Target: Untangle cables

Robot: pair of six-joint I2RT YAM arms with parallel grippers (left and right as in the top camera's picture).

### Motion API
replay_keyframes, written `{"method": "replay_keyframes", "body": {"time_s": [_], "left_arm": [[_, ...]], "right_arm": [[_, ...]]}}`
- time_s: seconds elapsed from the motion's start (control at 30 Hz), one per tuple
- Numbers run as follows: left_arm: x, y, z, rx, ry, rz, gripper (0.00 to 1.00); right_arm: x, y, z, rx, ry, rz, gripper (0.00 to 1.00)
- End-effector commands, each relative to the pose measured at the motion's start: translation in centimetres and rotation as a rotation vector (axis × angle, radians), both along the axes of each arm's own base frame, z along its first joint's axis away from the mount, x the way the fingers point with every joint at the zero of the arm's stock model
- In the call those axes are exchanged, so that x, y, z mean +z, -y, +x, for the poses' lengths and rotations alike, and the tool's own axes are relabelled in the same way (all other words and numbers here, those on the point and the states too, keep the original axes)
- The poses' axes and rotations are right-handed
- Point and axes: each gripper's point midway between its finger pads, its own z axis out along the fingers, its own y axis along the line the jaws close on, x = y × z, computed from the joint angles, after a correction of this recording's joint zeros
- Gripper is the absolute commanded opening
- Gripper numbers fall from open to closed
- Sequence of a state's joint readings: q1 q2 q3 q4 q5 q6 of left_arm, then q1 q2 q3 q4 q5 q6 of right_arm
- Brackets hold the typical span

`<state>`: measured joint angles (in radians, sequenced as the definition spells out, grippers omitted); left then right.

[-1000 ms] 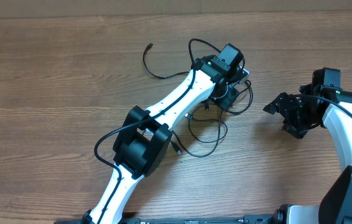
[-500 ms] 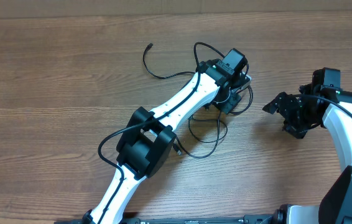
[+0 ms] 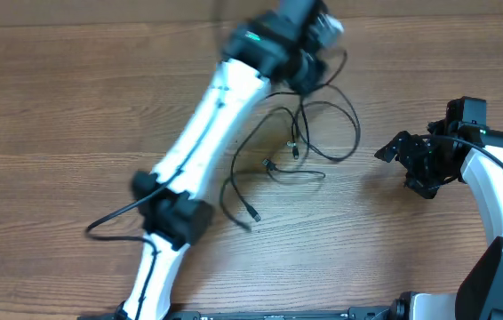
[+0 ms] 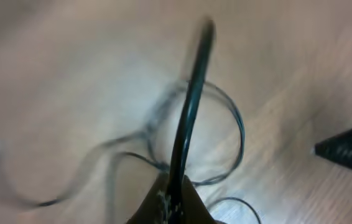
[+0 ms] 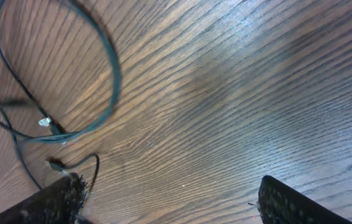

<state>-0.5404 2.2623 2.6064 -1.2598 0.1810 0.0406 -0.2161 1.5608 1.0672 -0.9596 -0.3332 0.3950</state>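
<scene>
The cables point(image 3: 295, 147) are lying across the middle of the table point(image 3: 74, 107). Their upper strands are rising to the left pincer point(image 3: 309, 53), which is gripping them near the far edge. Loose ends are trailing toward the near edge. The right pincer point(image 3: 396, 158) is hovering toward the right edge, to the right of the cables and well apart from them.

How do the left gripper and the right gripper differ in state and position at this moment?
The left gripper is shut on the cables; the right gripper is open and holds nothing. The left gripper is near the far edge of the table; the right gripper is to the right of the cables, apart from them. The left gripper looks blurred in the overhead view; the right gripper looks sharp. Both are black and sit on white arms.
</scene>
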Motion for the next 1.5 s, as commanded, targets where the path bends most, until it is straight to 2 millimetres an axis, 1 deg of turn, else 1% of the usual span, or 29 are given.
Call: {"method": "replay_keyframes", "body": {"time_s": [0.0, 0.07, 0.17, 0.3, 0.4, 0.5, 0.57, 0.63, 0.67, 0.7, 0.73, 0.83, 0.9, 1.0, 1.07, 1.17, 1.2, 1.37, 1.47], "left_arm": [[11.1, -4.6, -0.6, 0.070, 0.214, -0.114, 0.04], [14.8, -6.9, -1.2, 0.110, 0.289, -0.154, 0.04], [19.4, -10.0, -2.2, 0.172, 0.381, -0.212, 0.04], [25.5, -13.9, -4.7, 0.230, 0.503, -0.321, 0.04], [29.3, -16.2, -6.5, 0.258, 0.589, -0.389, 0.04], [32.3, -18.6, -7.9, 0.304, 0.681, -0.419, 0.04], [33.4, -20.1, -8.3, 0.339, 0.727, -0.417, 0.04], [34.0, -21.6, -8.5, 0.377, 0.755, -0.408, 0.04], [34.0, -22.5, -8.3, 0.400, 0.760, -0.398, 0.04], [33.9, -22.9, -8.3, 0.411, 0.759, -0.393, 0.04], [33.7, -23.7, -8.1, 0.440, 0.753, -0.381, 0.04], [32.2, -26.5, -7.1, 0.565, 0.720, -0.327, 0.04], [30.6, -28.9, -6.2, 0.677, 0.686, -0.273, 0.04], [27.9, -31.9, -5.2, 0.813, 0.621, -0.184, 0.05], [26.1, -33.9, -4.5, 0.924, 0.569, -0.157, 0.04], [23.8, -36.5, -3.4, 1.035, 0.512, -0.106, 0.04], [23.0, -37.6, -3.1, 1.078, 0.499, -0.075, 0.04], [19.1, -43.1, -2.3, 1.293, 0.420, 0.048, 0.04], [16.8, -45.7, -2.5, 1.399, 0.358, 0.089, 0.04]], "right_arm": [[0.7, 0.3, 0.7, 0.000, 0.031, -0.007, 0.88], [0.7, 0.3, 0.7, 0.000, 0.031, -0.007, 0.88], [0.7, 0.3, 0.7, 0.000, 0.031, -0.007, 0.88], [0.7, 0.3, 0.7, 0.000, 0.032, -0.008, 0.88], [0.7, 0.3, 0.7, 0.000, 0.032, -0.008, 0.88], [0.7, 0.3, 0.7, 0.000, 0.032, -0.008, 0.88], [0.7, 0.3, 0.7, 0.000, 0.032, -0.008, 0.88], [0.7, 0.3, 0.8, 0.000, 0.034, -0.009, 0.88], [0.7, 0.3, 0.8, 0.000, 0.035, -0.008, 0.88], [0.7, 0.3, 0.8, 0.000, 0.035, -0.009, 0.88], [0.7, 0.3, 0.8, 0.000, 0.035, -0.009, 0.88], [0.7, 0.3, 0.8, 0.000, 0.035, -0.009, 0.88], [0.7, 0.3, 0.8, 0.000, 0.035, -0.009, 0.88], [0.7, 0.3, 0.8, 0.000, 0.035, -0.009, 0.88], [0.7, 0.3, 0.8, 0.000, 0.035, -0.009, 0.88], [0.7, 0.3, 0.8, 0.000, 0.035, -0.009, 0.88], [0.7, 0.3, 0.8, 0.000, 0.035, -0.009, 0.88], [0.7, 0.3, 0.8, 0.000, 0.035, -0.009, 0.88], [0.7, 0.3, 0.8, 0.000, 0.035, -0.009, 0.88]]}}
